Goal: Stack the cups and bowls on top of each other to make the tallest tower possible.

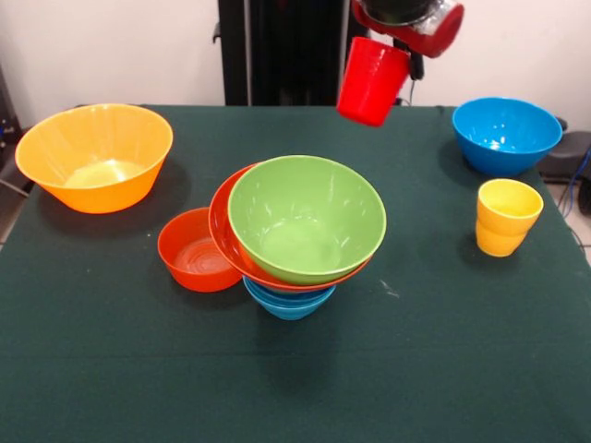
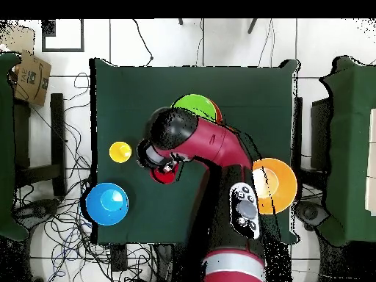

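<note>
My gripper (image 1: 404,57) is shut on the plain red cup (image 1: 373,81) and holds it tilted in the air above the far side of the table; the cup also shows under the arm in the overhead view (image 2: 166,175). The tower (image 1: 294,242) stands mid-table: a green bowl (image 1: 307,218) nested in a red-orange bowl (image 1: 224,233), tilted on small blue bowls (image 1: 288,301). The red cup is up and to the right of it, apart. The yellow cup (image 1: 507,217) stands upright at the right.
A small red-orange bowl (image 1: 196,251) touches the tower's left side. A large orange-yellow bowl (image 1: 95,157) sits far left, a blue bowl (image 1: 506,135) far right behind the yellow cup. The green-clothed table (image 1: 295,388) ends near these bowls. Cables lie on the floor (image 2: 66,220).
</note>
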Controlling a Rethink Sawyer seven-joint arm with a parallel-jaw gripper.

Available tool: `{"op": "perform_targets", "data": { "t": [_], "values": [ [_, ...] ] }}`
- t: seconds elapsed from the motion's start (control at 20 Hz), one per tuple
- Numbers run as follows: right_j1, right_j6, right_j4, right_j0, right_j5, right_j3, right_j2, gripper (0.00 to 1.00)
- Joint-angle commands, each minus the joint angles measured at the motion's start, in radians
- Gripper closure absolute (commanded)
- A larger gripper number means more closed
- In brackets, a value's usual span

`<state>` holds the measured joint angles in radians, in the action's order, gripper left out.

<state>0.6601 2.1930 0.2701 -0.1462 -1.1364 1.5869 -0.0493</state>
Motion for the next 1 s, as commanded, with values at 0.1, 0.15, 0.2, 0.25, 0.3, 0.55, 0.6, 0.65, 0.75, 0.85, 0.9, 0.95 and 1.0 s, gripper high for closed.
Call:
{"op": "perform_targets", "data": {
  "t": [0.1, 0.15, 0.2, 0.25, 0.3, 0.55, 0.6, 0.65, 0.75, 0.85, 0.9, 0.95, 1.0],
  "values": [
    [-0.141, 0.029, -0.033, -0.023, -0.174, -0.159, 0.136, 1.0],
    [-0.154, 0.017, -0.042, -0.025, -0.158, -0.171, 0.134, 1.0],
    [-0.167, 0.006, -0.052, -0.026, -0.142, -0.183, 0.132, 1.0],
    [-0.179, 0.001, -0.056, -0.028, -0.139, -0.197, 0.131, 1.0],
    [-0.186, -0.008, -0.062, -0.031, -0.136, -0.204, 0.129, 1.0],
    [-0.198, -0.046, -0.09, -0.05, -0.153, -0.233, 0.117, 1.0],
    [-0.185, -0.055, -0.102, -0.052, -0.15, -0.221, 0.108, 1.0],
    [-0.189, -0.058, -0.11, -0.054, -0.155, -0.234, 0.106, 1.0],
    [-0.178, -0.075, -0.126, -0.06, -0.14, -0.216, 0.099, 1.0],
    [-0.187, -0.089, -0.147, -0.071, -0.127, -0.226, 0.093, 1.0],
    [-0.194, -0.095, -0.157, -0.076, -0.125, -0.237, 0.093, 1.0],
    [-0.201, -0.101, -0.166, -0.082, -0.124, -0.247, 0.093, 1.0],
    [-0.199, -0.109, -0.173, -0.088, -0.119, -0.243, 0.095, 1.0]
  ]
}}
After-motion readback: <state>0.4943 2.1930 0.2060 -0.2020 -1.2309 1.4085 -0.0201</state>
